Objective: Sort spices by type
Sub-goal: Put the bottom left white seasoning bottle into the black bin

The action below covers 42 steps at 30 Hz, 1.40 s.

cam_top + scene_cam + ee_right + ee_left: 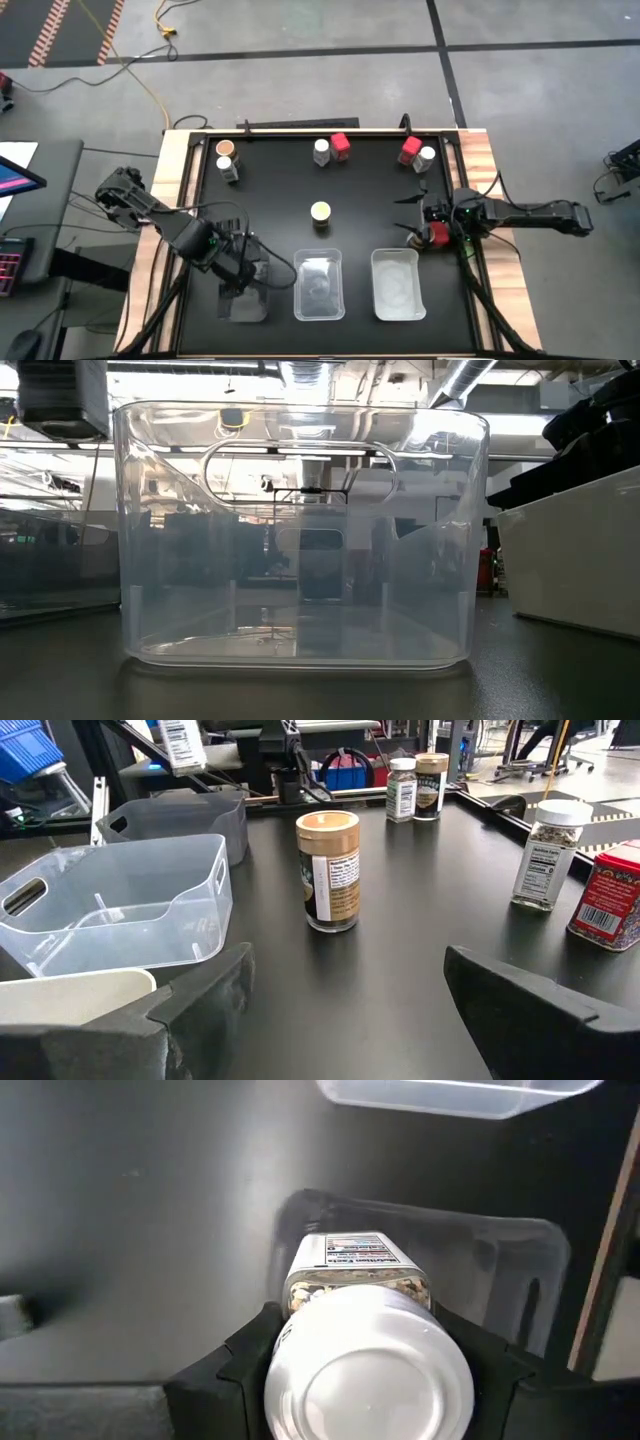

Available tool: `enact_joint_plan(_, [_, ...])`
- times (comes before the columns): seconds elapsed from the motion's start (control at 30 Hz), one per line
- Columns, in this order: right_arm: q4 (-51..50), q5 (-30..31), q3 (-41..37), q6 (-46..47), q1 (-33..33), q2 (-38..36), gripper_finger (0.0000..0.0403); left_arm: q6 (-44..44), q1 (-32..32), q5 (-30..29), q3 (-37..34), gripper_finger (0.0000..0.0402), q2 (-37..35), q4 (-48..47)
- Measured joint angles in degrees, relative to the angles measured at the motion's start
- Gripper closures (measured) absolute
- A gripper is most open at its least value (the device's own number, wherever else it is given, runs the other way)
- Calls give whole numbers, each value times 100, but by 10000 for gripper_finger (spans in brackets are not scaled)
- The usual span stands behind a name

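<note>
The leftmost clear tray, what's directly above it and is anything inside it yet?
The left gripper hangs over the leftmost tray, shut on a white-capped spice jar. The visible tray floor is bare; the jar and gripper hide the rest.

Left arm: I reach in from my left edge, elbow bent; wrist angled downward
Left gripper [243,272]: my fingers clamped tight
Right arm: I stretch in from my right edge
Right gripper [412,212]: my fingers spread wide
</note>
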Motion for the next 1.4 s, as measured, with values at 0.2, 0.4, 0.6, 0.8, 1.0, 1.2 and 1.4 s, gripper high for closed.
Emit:
enact_joint_plan(0.2, [0, 0, 0, 0, -1, 0, 39, -72, -335, -20, -319, 208, -17, 31])
enact_joint_plan(0.4, [0, 0, 0, 0, -1, -2, 39, 19, -711, -9, -1324, 208, -524, 795])
enact_joint_plan(0.6, [0, 0, 0, 0, 0, 0, 39, -309, -1002, 31, -2292, 208, -1551, 1170])
enact_joint_plan(0.8, [0, -2, 0, 0, 0, 0, 39, -23, -921, -70, -2727, 208, -1768, 1257])
enact_joint_plan(1.0, [0, 0, 0, 0, -1, 0, 39, 124, -876, -69, -2808, 208, -1768, 1281])
enact_joint_plan(1.2, [0, 0, 0, 0, 1, 0, 39, 289, -741, -113, -2813, 208, -1568, 1389])
enact_joint_plan(1.4, [0, 0, 0, 0, -1, -2, 39, 643, -585, -47, -2817, 208, -1216, 1680])
